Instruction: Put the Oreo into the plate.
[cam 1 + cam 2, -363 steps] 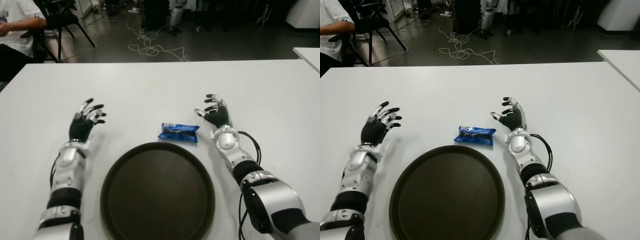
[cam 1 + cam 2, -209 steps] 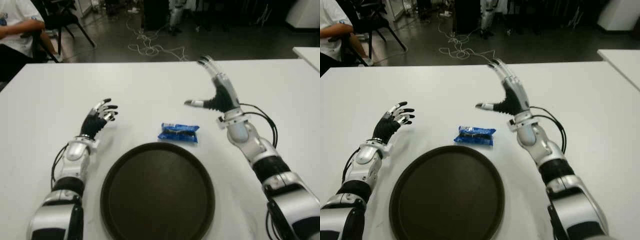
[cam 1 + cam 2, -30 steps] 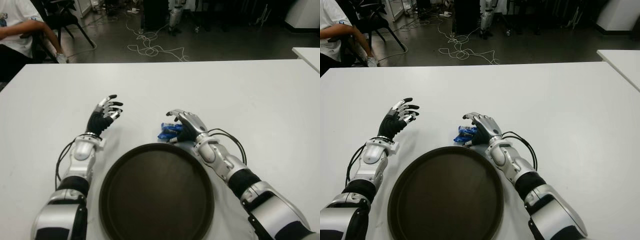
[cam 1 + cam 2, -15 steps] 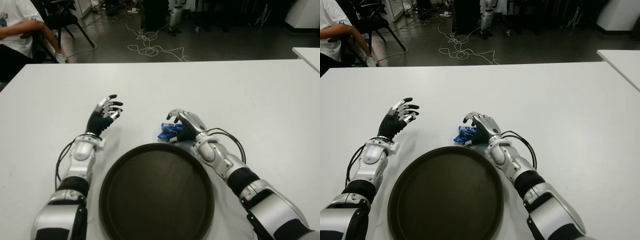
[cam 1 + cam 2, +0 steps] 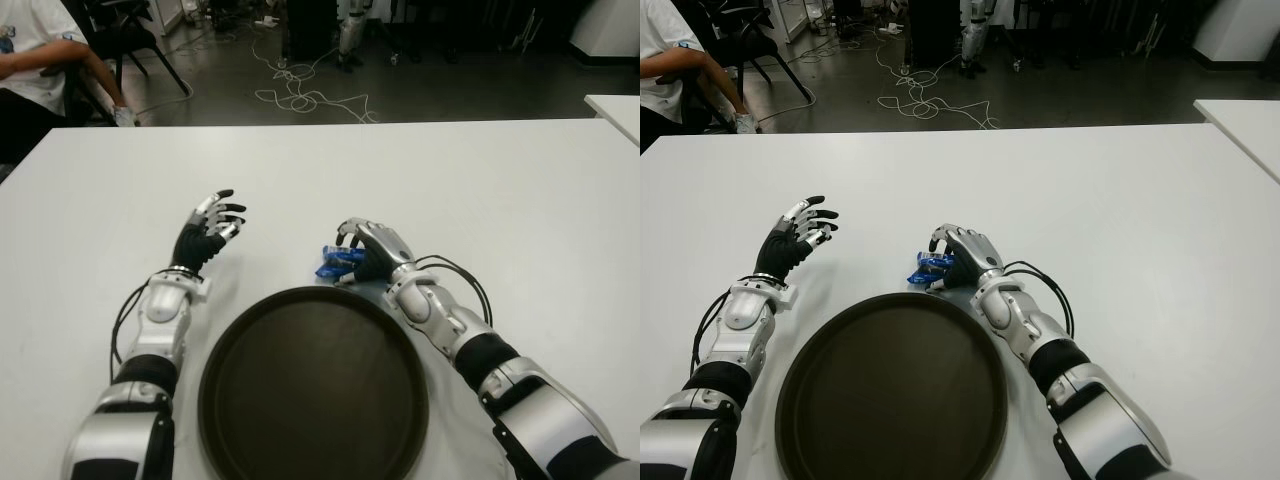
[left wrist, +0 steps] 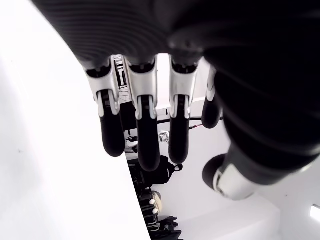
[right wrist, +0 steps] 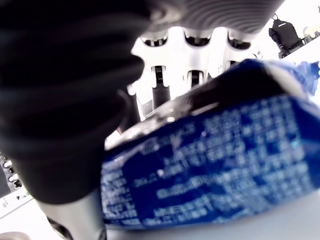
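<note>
The Oreo (image 5: 332, 263) is a blue packet lying on the white table (image 5: 520, 190), just beyond the far rim of the dark round plate (image 5: 313, 390). My right hand (image 5: 356, 252) is draped over the packet from the right, fingers curled down around it. In the right wrist view the Oreo (image 7: 210, 165) fills the space against the palm, with the fingers (image 7: 195, 75) wrapped behind it. My left hand (image 5: 207, 230) shows to the left of the plate, its fingers (image 6: 142, 130) spread and holding nothing.
A person (image 5: 35, 55) sits on a chair beyond the table's far left corner. Cables (image 5: 300, 98) trail across the dark floor behind the table. A second white table's corner (image 5: 615, 105) shows at the far right.
Over the last second my right hand's fingers have curled tighter around the Oreo packet. The packet, plate and left hand stay where they were.
</note>
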You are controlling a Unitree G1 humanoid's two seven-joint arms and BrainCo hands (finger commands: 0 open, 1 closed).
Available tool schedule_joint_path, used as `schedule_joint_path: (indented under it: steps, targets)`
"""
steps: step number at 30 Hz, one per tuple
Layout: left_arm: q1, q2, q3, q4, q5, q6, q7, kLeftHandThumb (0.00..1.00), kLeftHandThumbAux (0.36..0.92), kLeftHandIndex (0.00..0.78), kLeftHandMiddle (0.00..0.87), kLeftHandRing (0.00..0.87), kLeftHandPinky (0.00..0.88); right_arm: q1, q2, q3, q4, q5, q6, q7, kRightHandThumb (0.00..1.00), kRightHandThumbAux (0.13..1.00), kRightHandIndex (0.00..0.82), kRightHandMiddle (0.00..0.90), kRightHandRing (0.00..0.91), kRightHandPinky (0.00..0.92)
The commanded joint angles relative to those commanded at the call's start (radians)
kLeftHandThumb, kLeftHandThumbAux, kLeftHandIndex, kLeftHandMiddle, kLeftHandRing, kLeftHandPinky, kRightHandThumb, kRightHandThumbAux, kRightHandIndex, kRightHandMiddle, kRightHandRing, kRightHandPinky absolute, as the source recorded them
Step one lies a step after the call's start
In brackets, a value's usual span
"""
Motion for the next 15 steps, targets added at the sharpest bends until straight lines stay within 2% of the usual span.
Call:
schedule_joint_path:
  steps: [6,15]
  targets:
    - [0.006,-0.002,-0.001,-0.013,-0.006,-0.002,-0.007,0.344,0.723,0.183,0.319,0.323,0.318,0.004,-0.006,0.0,-0.012,0.0,-0.001,0.008,0.0,0.89,0.426,0.494,0.492,0.484]
    - [0.01,0.0,-0.007,-0.02,0.006,-0.003,0.006,0.301,0.706,0.179,0.319,0.324,0.311,0.01,-0.01,-0.005,-0.031,0.003,0.006,0.022,0.0,0.9,0.42,0.482,0.48,0.474]
